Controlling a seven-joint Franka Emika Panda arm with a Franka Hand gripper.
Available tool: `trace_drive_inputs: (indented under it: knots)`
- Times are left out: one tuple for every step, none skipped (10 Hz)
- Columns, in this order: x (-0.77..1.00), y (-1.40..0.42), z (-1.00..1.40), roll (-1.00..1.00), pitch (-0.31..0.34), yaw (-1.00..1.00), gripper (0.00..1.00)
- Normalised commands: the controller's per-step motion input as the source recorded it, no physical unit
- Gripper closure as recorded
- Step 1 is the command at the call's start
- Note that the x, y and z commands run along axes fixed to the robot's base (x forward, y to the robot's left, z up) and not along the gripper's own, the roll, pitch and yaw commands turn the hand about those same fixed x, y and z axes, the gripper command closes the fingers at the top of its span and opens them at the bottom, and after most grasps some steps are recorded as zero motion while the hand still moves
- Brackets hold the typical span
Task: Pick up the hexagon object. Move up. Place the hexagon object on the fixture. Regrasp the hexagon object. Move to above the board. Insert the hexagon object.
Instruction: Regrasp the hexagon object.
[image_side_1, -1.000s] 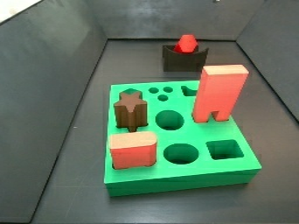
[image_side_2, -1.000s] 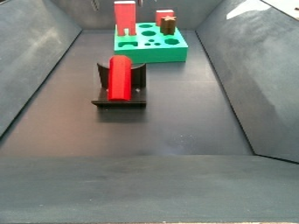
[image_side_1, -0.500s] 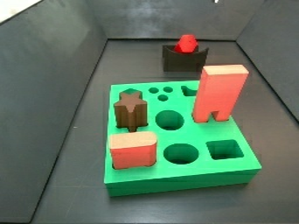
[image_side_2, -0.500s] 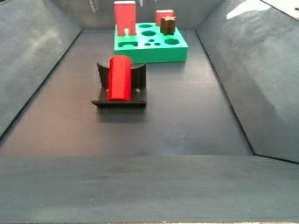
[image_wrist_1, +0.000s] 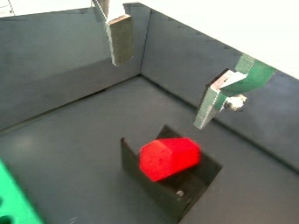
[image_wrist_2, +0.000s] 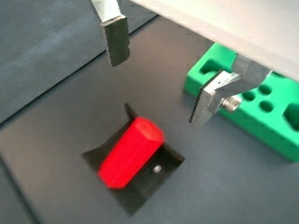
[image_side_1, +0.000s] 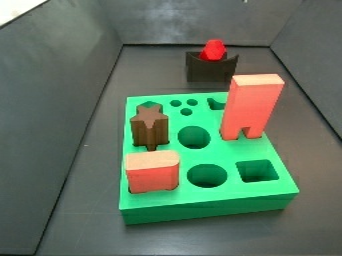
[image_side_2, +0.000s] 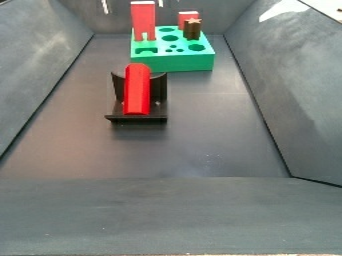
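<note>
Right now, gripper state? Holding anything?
Gripper: open, holding nothing, above the hexagon object, which lies on the fixture.

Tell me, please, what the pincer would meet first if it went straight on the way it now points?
Most likely the hexagon object, lying in the fixture. The open pincer hangs above it with nothing between its fingers, and the bar sits roughly below the gap; depth is hard to judge.
</note>
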Motion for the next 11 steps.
trace_drive_inputs:
  knots:
    - [-0.01, -0.02, 0.01, 1.00, -0.013, 0.03, 0.00]
    - [0.01, -0.02, -0.01, 1.00, -0.009, 0.03, 0.00]
    - [0.02, -0.02, -0.01, 1.00, -0.003, 0.04, 0.00]
    - [0.03, -0.02, -0.01, 1.00, 0.005, 0.04, 0.00]
    - [0.04, -0.02, -0.01, 1.00, 0.016, 0.04, 0.00]
    - [0.06, -0.03, -0.01, 1.00, 0.038, 0.05, 0.00]
    - [0.07, -0.03, -0.01, 1.00, 0.059, 0.06, 0.00]
    - [0.08, -0.03, -0.02, 1.00, 0.084, 0.07, 0.00]
    - [0.09, -0.03, -0.02, 0.99, 0.114, 0.09, 0.00]
    - [0.09, -0.04, -0.01, 0.72, 0.119, 0.10, 0.00]
    - [0.10, -0.04, -0.02, 0.52, 0.116, 0.11, 0.00]
